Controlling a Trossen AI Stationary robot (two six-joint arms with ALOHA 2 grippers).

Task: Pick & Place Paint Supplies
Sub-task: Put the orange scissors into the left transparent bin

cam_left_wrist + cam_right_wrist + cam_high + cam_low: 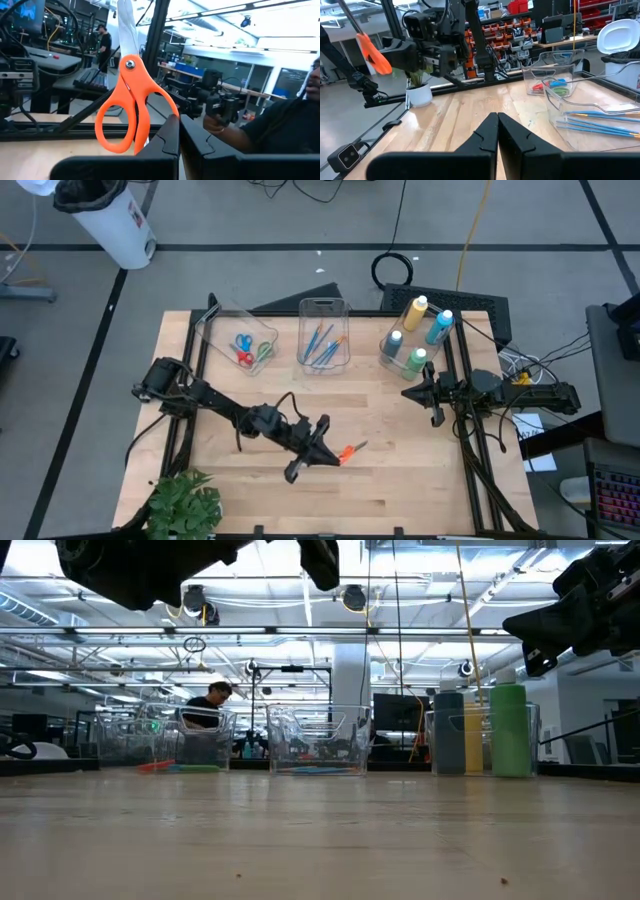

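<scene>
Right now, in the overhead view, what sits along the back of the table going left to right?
Bin of scissors → bin of brushes → bin of paint bottles.

No words, brand names, numbers or signs are showing legibly in any of the four views. The paint bottles (418,330) are showing only plain colour on the sides in view, and the orange scissors (129,107) are displaying a bare handle and pivot screw with no marking that can be read. The white bin (112,220) on the floor beyond the table is carrying a small dark patch that is staying unreadable, and the screens and shelf boxes in the room behind are showing only blurred colour.
</scene>
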